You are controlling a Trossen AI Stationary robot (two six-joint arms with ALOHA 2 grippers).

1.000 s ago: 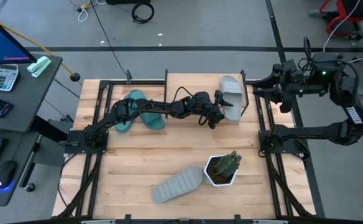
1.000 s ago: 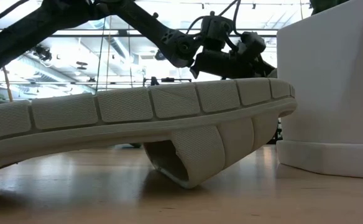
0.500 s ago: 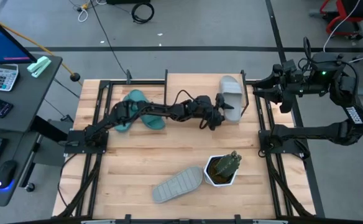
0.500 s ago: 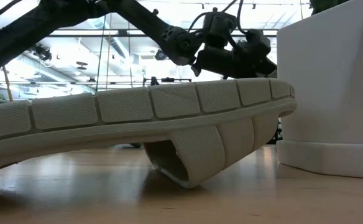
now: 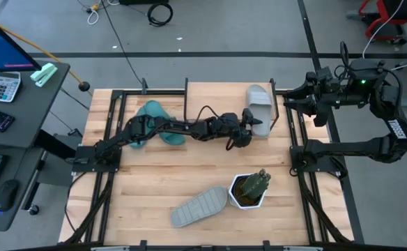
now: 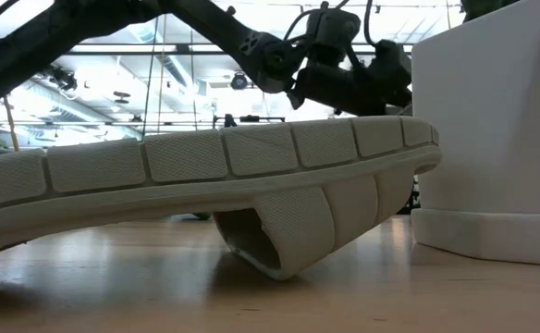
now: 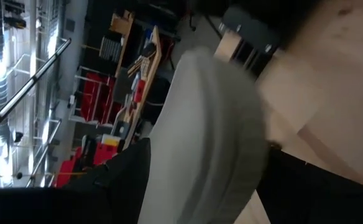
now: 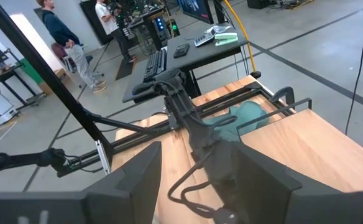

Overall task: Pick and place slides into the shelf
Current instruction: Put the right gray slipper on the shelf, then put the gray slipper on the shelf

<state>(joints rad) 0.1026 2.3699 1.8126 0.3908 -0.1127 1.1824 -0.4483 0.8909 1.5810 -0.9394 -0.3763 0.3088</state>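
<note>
1. Left gripper [image 5: 247,130] is reaching across the table's far half, jaws spread wide around the heel of a grey slide [image 5: 260,110] without clamping it.
2. That slide is lying just ahead of the gripper, at the right end of the raised wooden shelf.
3. Teal slides [image 5: 152,120] are sitting well behind it, under the left arm.
4. Second grey slide [image 5: 200,206] is resting sole-up toward the near edge, beside a white planter [image 5: 249,192]; the two are nearly touching.
5. Right gripper [image 5: 289,99] is parked off the table's right edge, fingers part-open, empty.
</note>
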